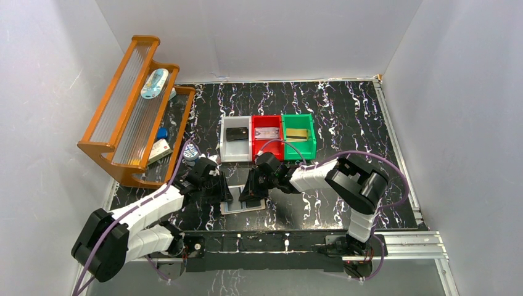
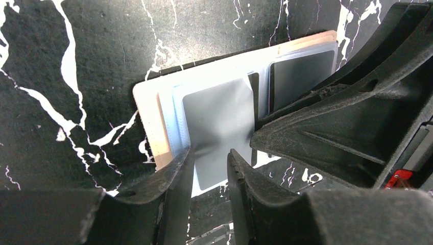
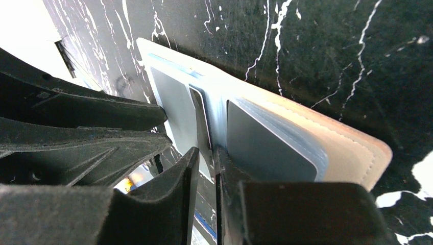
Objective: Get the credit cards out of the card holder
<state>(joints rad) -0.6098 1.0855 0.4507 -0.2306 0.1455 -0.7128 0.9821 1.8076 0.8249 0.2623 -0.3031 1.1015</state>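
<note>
The tan card holder [image 1: 237, 208] lies open on the mat near the front edge, between both grippers. In the left wrist view its tan edge [image 2: 153, 132] frames pale blue pockets. A grey card [image 2: 217, 117] sticks out of the near pocket, buckled. My left gripper [image 2: 210, 158] is partly open and closing over its near end. A second grey card [image 2: 298, 74] sits in the other pocket. My right gripper [image 3: 207, 153] is partly open around a pocket leaf at the middle fold of the card holder [image 3: 352, 153]. In the top view the left gripper [image 1: 222, 196] and right gripper [image 1: 253, 196] nearly touch.
A grey bin [image 1: 226, 148], a red bin [image 1: 256, 147] and a green bin [image 1: 310, 145] stand in a row behind, each with a card-like item inside. A wooden rack [image 1: 132, 111] with small items fills the back left. A metal rail [image 1: 401, 240] runs along the front edge.
</note>
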